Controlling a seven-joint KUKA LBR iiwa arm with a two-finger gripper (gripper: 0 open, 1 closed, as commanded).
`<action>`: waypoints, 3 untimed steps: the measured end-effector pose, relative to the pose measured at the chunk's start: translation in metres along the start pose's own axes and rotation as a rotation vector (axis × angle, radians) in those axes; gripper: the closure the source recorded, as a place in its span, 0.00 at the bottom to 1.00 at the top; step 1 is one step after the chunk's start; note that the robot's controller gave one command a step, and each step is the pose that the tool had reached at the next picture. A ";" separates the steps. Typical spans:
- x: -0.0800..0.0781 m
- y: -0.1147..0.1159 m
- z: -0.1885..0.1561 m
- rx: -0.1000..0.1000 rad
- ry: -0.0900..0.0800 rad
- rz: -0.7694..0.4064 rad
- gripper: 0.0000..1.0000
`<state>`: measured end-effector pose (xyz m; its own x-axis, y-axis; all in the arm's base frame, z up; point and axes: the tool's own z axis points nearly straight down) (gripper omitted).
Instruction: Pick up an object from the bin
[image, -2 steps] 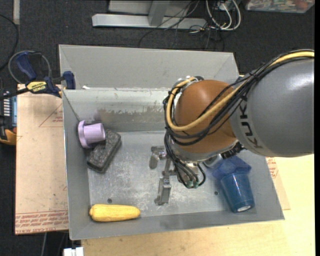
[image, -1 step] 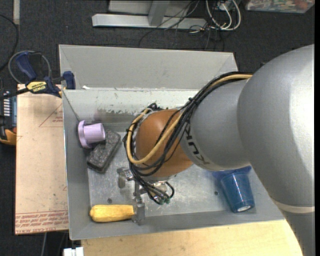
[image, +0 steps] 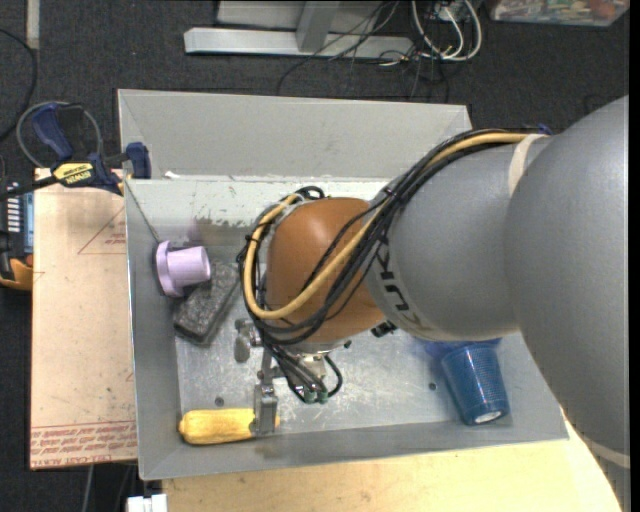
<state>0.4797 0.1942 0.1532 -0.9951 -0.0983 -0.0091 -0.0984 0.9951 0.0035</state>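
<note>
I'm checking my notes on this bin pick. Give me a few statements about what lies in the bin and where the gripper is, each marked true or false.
1. A lilac cup lies on its side at the left of the bin. True.
2. The blue cup stands upright in the middle. False: it lies on its side at the lower right.
3. The gripper is at the right end of the yellow oblong thing. True.
4. The grey block lies beside the blue cup. False: it lies just below the lilac cup.

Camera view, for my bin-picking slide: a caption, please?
Gripper at the right end of a yellow oblong thing by the bin's near wall; lilac cup, grey block and blue cup lie elsewhere.
</note>
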 end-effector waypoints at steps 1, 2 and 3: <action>-0.006 0.049 0.053 -0.003 0.001 -0.303 0.00; -0.008 0.028 0.081 -0.003 -0.012 -0.050 0.00; -0.002 0.010 0.084 -0.004 0.000 -0.424 1.00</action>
<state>0.4818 0.2044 0.0697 -0.8666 -0.4989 -0.0111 -0.4990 0.8666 0.0037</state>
